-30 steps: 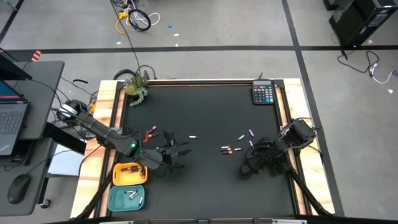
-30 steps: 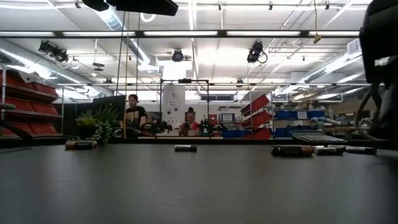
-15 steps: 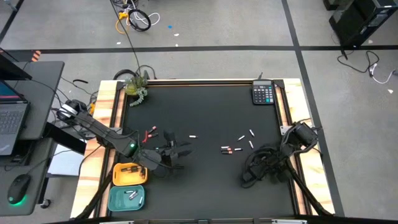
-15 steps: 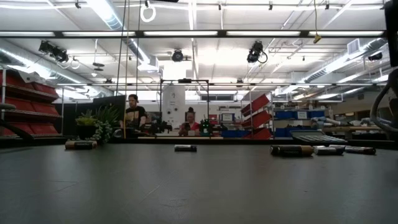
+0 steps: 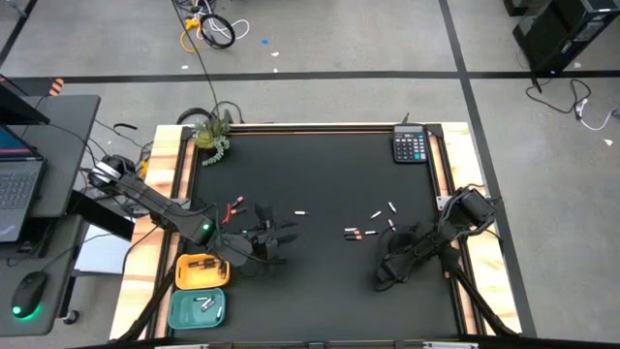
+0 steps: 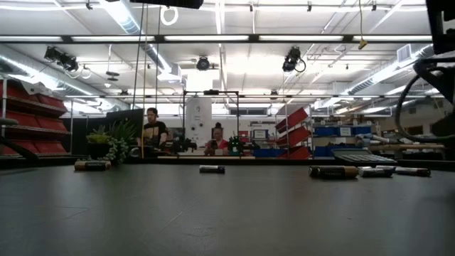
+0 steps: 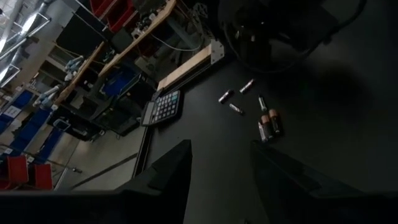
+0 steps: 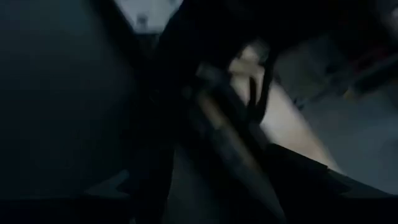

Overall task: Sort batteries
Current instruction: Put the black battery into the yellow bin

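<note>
Lying on matte black table [image 5: 320, 165]: slim cylindrical batteries [image 5: 373, 225].

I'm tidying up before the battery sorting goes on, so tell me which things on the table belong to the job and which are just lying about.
Job:
- batteries, loose on the mat
- yellow tray, something in it
- teal tray, pale batteries in it
- left claw, open
- right claw

Lying about:
- calculator
- plant
</note>
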### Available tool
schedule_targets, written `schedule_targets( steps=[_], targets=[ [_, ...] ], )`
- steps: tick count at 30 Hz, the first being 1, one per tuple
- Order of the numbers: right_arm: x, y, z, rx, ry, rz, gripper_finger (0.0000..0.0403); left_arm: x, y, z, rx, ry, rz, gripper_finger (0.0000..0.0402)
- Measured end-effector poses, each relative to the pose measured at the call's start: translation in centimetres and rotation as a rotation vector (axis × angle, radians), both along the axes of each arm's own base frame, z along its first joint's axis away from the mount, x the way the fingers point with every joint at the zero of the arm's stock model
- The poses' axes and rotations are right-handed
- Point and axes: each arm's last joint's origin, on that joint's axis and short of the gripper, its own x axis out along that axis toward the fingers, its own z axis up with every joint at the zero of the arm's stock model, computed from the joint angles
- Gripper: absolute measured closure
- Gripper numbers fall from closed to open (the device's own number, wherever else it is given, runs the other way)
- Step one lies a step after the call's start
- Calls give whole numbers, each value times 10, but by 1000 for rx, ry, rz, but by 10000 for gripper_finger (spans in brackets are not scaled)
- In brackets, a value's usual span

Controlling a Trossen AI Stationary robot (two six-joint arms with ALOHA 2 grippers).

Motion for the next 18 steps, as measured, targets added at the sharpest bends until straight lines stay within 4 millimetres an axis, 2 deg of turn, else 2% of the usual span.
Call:
schedule_targets(
  steps=[4,10,15,18],
  targets=[
    [7,-3,2,127,14,141,138,0,0,-1,7,12,0,230],
    [24,-2,-10,451,-33,488,138,-2,-1,-2,11,22,-6,230],
    [30,0,-8,656,93,808,141,-1,-2,0,-19,-1,0,230],
    [36,-2,-1,712,196,953,146,0,-2,1,-71,-36,13,230]
  ],
)
